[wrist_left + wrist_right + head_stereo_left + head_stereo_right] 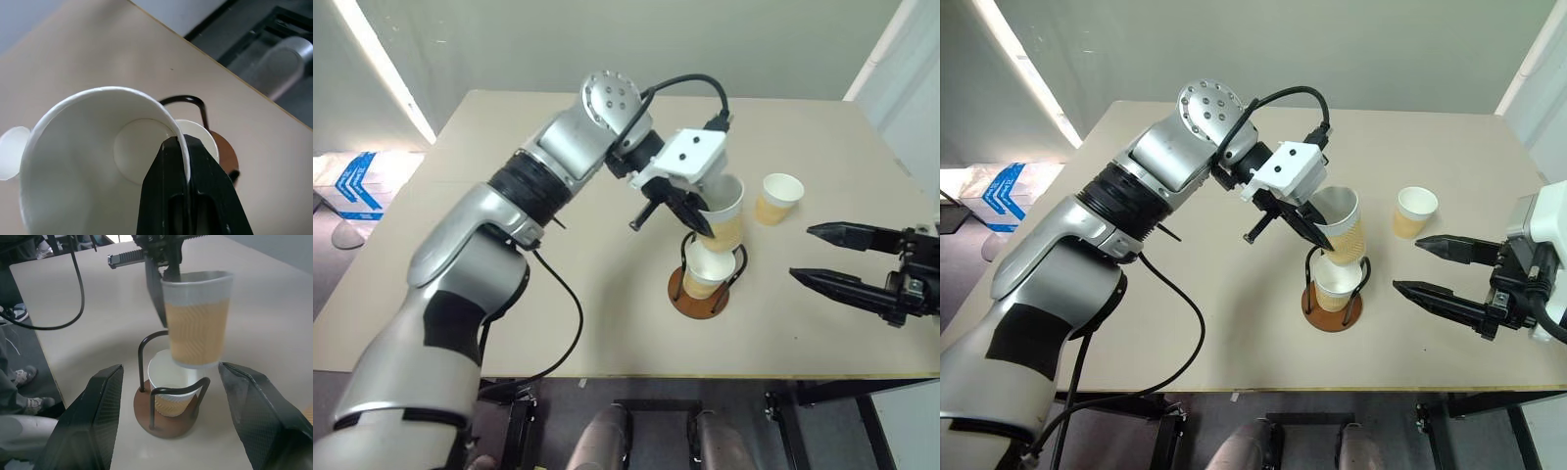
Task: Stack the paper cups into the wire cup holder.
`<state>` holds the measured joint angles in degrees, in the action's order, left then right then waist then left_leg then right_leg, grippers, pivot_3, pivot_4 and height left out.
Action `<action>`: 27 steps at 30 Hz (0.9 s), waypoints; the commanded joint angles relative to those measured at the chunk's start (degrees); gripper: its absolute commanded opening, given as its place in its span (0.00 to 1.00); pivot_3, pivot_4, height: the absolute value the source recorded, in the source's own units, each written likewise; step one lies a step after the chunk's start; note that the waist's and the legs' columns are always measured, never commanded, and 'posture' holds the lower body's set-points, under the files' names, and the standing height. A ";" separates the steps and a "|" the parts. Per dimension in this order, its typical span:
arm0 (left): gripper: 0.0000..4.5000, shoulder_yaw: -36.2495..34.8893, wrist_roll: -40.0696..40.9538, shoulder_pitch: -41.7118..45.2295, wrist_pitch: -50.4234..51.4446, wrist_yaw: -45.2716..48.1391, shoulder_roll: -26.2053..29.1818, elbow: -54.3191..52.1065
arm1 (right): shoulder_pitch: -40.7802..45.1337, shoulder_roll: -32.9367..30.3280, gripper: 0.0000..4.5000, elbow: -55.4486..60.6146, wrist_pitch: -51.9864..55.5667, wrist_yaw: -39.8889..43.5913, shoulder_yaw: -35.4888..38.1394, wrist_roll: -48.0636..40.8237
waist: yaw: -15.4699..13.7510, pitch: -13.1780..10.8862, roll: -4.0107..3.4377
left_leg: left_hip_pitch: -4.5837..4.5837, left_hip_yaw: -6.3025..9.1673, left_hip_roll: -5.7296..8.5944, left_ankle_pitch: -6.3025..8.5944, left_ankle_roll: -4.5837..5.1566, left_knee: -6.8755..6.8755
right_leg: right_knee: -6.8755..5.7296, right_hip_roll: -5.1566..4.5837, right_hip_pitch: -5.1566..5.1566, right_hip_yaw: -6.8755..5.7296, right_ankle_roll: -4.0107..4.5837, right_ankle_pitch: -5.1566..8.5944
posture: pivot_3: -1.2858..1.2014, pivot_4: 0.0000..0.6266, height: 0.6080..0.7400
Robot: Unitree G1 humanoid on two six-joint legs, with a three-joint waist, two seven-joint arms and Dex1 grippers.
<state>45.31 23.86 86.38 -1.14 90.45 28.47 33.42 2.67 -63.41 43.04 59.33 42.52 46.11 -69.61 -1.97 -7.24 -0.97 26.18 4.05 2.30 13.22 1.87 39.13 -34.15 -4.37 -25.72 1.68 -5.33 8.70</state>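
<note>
Even, soft indoor light with one bright strip at the upper left.

A long bright strip (382, 69) glows white and overexposed past the table's (509, 323) far left corner. Shadows on the beige tabletop are faint and short, darkest just beside the wire cup holder (698, 294). The silver arm shell (1175, 147) carries mild highlights. In the right wrist view, the held cup (197, 323) looks slightly motion-blurred and the 2 near fingers (93, 416) are soft. In the left wrist view, the cup's rim is crisp.
</note>
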 commanded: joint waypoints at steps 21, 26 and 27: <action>0.00 2.55 -5.20 -2.04 -5.44 2.05 -2.07 -3.69 | -2.76 -1.22 0.73 0.80 -2.87 -1.03 2.90 -0.50 | -0.36 0.00 0.00 | -0.14 -0.04 0.00 0.10 0.14 0.31 | 0.05 0.00 0.28 0.00 -0.06 -0.05 | 0.52 0.24 1.00; 0.00 1.00 -6.86 -1.45 -6.44 2.05 -3.24 -1.22 | -3.11 -1.44 0.73 0.58 -3.07 -0.90 3.10 -0.44 | -0.36 0.00 -0.01 | -0.13 -0.05 0.01 0.13 0.19 0.41 | 0.04 0.00 0.31 0.00 -0.08 -0.08 | 0.52 0.24 1.00; 0.00 0.86 -7.37 -1.50 -6.80 2.05 -3.42 -0.81 | -3.09 -1.49 0.73 0.51 -3.12 -0.90 3.02 -0.39 | -0.36 0.00 -0.01 | -0.13 -0.06 0.00 0.14 0.20 0.43 | 0.04 0.00 0.31 0.00 -0.08 -0.08 | 0.52 0.24 1.00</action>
<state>48.25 17.33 83.92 -6.49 90.49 25.50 32.18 -0.62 -63.98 43.24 57.34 41.95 46.76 -69.59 -2.33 -7.23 -0.98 26.06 4.00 2.30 13.36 2.06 39.57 -34.11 -4.38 -25.41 1.68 -5.42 8.61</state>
